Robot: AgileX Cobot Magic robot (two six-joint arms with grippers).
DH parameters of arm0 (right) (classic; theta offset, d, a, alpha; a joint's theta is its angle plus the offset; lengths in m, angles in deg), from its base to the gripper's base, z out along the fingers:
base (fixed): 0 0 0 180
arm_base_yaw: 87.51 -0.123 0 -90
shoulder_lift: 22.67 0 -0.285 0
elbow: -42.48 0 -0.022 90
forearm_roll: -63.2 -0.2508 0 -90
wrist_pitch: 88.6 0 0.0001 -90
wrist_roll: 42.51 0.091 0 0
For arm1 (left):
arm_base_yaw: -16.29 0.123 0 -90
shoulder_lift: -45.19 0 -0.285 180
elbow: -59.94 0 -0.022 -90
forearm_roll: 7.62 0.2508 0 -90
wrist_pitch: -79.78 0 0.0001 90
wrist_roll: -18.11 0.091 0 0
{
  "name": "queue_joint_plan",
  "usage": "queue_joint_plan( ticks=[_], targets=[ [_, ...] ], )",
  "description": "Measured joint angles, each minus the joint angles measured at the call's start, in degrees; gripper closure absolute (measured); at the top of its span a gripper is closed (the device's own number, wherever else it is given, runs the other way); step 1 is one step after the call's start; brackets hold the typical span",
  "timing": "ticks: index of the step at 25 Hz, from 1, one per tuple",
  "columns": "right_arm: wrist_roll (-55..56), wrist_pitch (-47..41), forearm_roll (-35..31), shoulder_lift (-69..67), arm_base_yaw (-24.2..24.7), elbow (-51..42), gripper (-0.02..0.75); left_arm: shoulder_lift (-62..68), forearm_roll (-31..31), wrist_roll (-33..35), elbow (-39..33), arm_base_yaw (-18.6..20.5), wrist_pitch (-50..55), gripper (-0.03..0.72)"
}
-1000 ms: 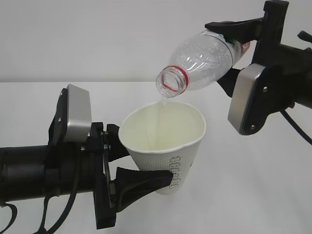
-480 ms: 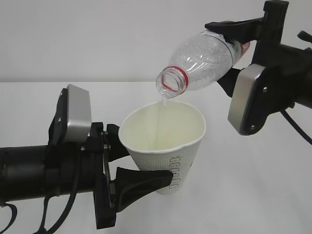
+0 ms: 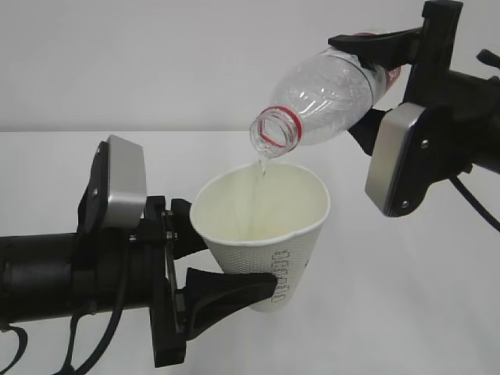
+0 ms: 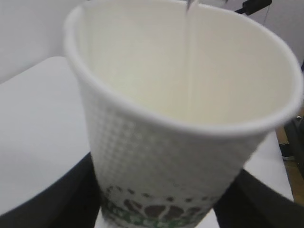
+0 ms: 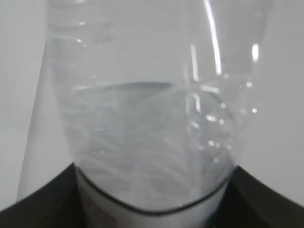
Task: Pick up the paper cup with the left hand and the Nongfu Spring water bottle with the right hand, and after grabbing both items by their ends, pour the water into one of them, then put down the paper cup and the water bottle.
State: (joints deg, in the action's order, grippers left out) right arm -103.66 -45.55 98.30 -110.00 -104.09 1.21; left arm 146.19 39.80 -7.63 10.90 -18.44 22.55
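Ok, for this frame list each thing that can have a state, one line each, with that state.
paper cup: upright, slightly tilted, held off the table, partly filled.
Nongfu Spring water bottle: uncapped, tipped mouth-down over the cup, pouring.
water: thin stream falling into the cup.
left hand: closed on the cup's lower end.
right hand: closed on the bottle's labelled end.

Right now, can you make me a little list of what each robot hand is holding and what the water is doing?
Left hand: jaws closed around the lower part of the paper cup, which is held off the table
Right hand: jaws closed on the Nongfu Spring water bottle, tipped with its open mouth pointing down over the cup
Water: a thin stream falls from the bottle mouth into the cup
Bottle cap: none on, only a red neck ring
Cup position: leaning slightly, mouth open upward under the bottle
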Motion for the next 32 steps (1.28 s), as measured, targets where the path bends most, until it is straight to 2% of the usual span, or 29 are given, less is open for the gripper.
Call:
queue_joint_plan(
  ticks=[32],
  targets=[
    [-0.1,0.8,0.0,0.0,0.0,0.0,0.253,0.0,0.0,0.0,0.0,0.0,0.0,0.199]
  ],
)
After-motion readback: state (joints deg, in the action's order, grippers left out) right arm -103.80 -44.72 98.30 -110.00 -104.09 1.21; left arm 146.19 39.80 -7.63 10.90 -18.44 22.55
